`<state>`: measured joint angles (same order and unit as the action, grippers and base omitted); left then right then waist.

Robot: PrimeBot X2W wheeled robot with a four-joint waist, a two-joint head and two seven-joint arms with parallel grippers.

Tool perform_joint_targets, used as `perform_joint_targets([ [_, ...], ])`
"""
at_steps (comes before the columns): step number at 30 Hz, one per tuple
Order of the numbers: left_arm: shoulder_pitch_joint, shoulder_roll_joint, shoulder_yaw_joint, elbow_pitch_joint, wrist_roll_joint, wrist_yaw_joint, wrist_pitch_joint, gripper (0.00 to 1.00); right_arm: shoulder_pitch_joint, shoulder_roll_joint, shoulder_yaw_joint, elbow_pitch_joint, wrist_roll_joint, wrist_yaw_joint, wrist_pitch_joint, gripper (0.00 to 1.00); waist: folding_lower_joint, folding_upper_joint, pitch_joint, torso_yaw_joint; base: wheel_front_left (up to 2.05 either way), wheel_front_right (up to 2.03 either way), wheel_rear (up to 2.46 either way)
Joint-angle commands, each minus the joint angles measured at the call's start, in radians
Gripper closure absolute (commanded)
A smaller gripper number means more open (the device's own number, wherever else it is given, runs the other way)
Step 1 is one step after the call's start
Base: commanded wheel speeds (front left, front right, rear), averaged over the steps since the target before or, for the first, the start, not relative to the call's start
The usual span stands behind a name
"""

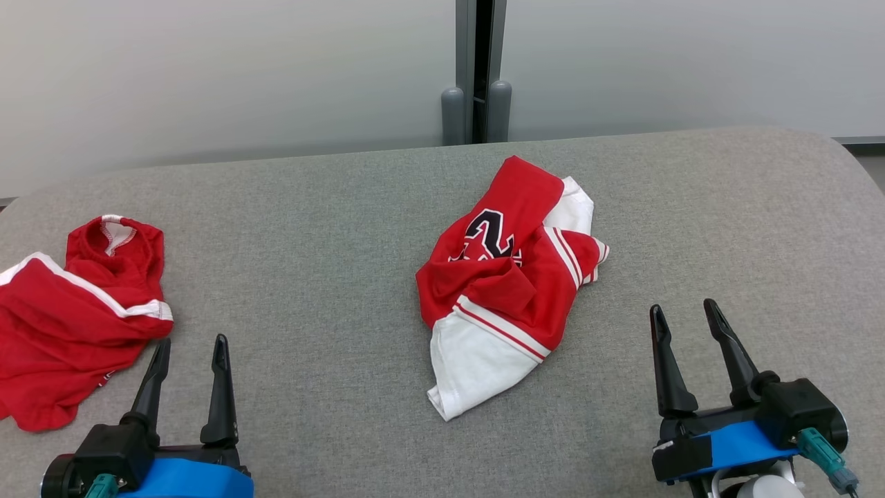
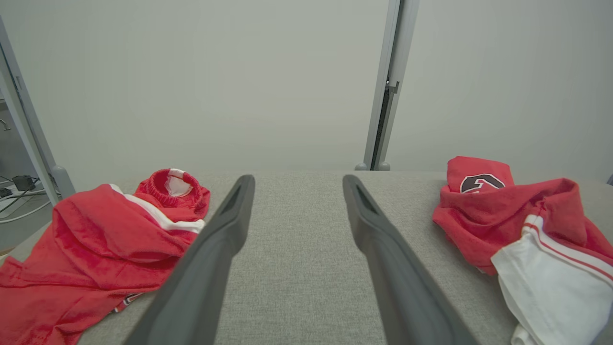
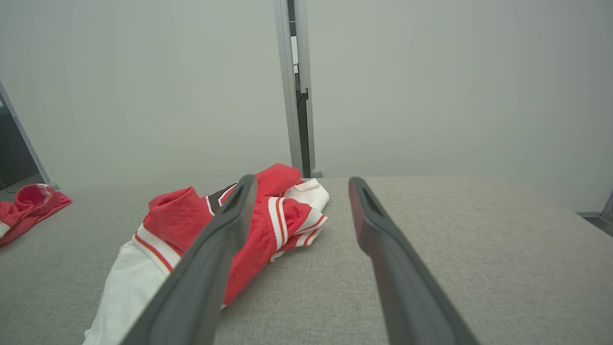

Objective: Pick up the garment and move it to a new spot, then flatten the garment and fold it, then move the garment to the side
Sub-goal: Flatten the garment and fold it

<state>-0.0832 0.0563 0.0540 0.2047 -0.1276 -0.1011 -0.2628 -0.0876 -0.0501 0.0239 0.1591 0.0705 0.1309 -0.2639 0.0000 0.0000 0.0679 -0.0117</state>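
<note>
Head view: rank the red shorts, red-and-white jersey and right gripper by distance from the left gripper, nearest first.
From the left gripper:
1. red shorts: just to its left, beside its fingers.
2. red-and-white jersey: crumpled at centre, off to its right.
3. right gripper: far right, beyond the jersey.

Left gripper (image 1: pixel 191 349) low at left, fingers spread wide, right gripper (image 1: pixel 684 315) likewise, both empty
</note>
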Motion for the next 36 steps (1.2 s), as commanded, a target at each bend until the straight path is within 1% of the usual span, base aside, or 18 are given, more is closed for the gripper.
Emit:
perform_joint_targets([
  [1, -0.002, 0.002, 0.004, 0.002, 0.007, -0.006, -0.003, 0.00, 0.001, 0.000, 0.003, 0.003, -0.001, 0.000, -0.001, 0.00, 0.0000, 0.0000, 0.001, 0.000, 0.00, 0.00, 0.00],
  [4, -0.008, 0.000, 0.001, 0.006, 0.010, -0.009, -0.003, 0.00, -0.003, 0.000, 0.004, 0.004, 0.000, 0.000, -0.001, 0.00, 0.0000, 0.0000, 0.003, 0.000, 0.00, 0.00, 0.00],
  [7, -0.028, -0.003, -0.029, -0.005, 0.008, -0.016, -0.003, 0.00, -0.008, 0.000, 0.003, 0.004, 0.000, 0.000, -0.001, 0.00, 0.0000, 0.0000, 0.009, 0.001, 0.00, 0.00, 0.00],
  [13, -0.096, -0.004, -0.178, 0.013, 0.012, -0.028, -0.003, 0.00, -0.029, 0.000, 0.016, 0.002, 0.005, 0.000, -0.001, 0.00, 0.0000, 0.0000, 0.033, -0.012, 0.00, 0.00, 0.00],
  [16, -0.141, -0.004, -0.273, 0.042, 0.000, -0.030, -0.003, 0.00, -0.041, 0.000, 0.023, 0.001, 0.009, 0.000, -0.001, 0.00, 0.0000, 0.0000, 0.048, -0.029, 0.00, 0.00, 0.00],
  [20, -0.214, 0.016, -0.401, 0.110, -0.029, -0.030, -0.003, 0.00, -0.060, 0.000, 0.032, 0.000, 0.015, 0.000, -0.001, 0.00, 0.0000, 0.0000, 0.074, -0.059, 0.00, 0.00, 0.00],
  [25, -0.306, 0.034, -0.501, 0.227, -0.068, -0.030, -0.003, 0.00, -0.079, 0.000, 0.038, -0.001, 0.025, 0.000, -0.001, 0.00, 0.0000, 0.0000, 0.109, -0.098, 0.00, 0.00, 0.00],
  [31, -0.384, 0.060, -0.568, 0.363, -0.100, -0.030, -0.003, 0.00, -0.098, 0.000, 0.036, -0.004, 0.032, 0.000, -0.001, 0.00, 0.0000, 0.0000, 0.149, -0.148, 0.00, 0.00, 0.00],
  [36, -0.421, 0.076, -0.598, 0.453, -0.130, -0.030, -0.003, 0.00, -0.107, 0.000, 0.034, -0.007, 0.038, 0.000, -0.001, 0.00, 0.0000, 0.0000, 0.174, -0.173, 0.00, 0.00, 0.00],
])
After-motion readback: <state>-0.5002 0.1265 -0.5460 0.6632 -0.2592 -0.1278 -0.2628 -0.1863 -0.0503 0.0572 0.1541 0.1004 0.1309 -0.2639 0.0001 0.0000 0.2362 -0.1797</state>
